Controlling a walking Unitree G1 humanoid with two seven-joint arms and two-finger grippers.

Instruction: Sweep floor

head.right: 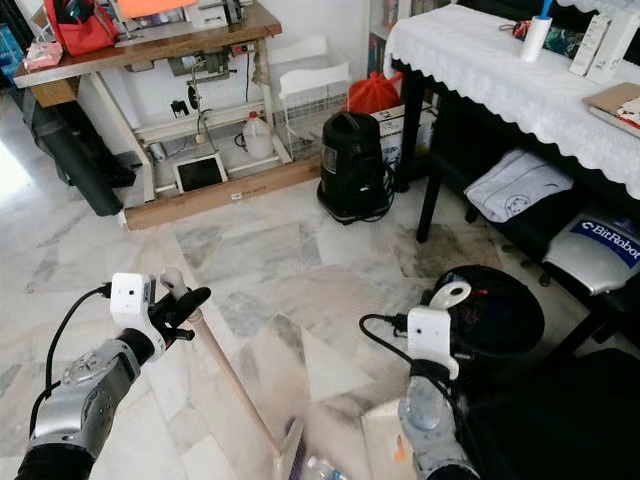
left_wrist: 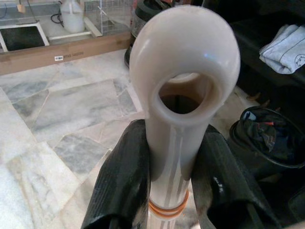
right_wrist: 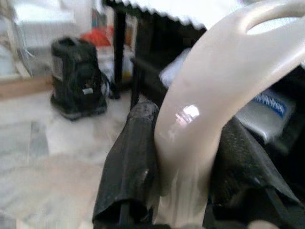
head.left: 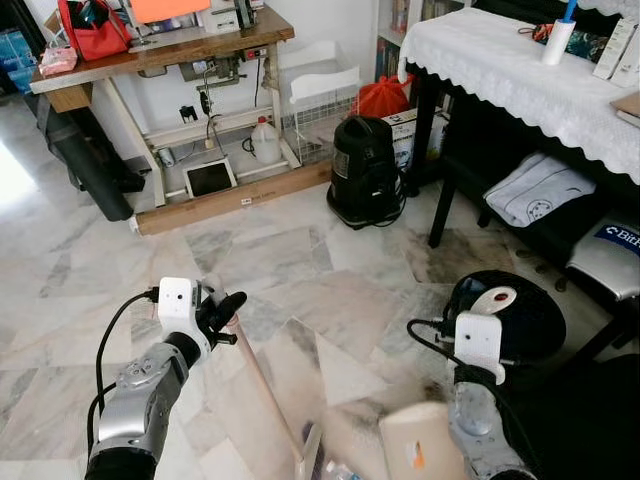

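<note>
The left gripper is clamped on the cream broom handle just below its looped end; the stick slants down to the marble floor. The right gripper pinches the beige dustpan handle, a black bin just beyond it.

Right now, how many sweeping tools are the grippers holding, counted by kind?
Broom, handle in left gripper: 1
Dustpan, handle in right gripper: 1
Total: 2
</note>
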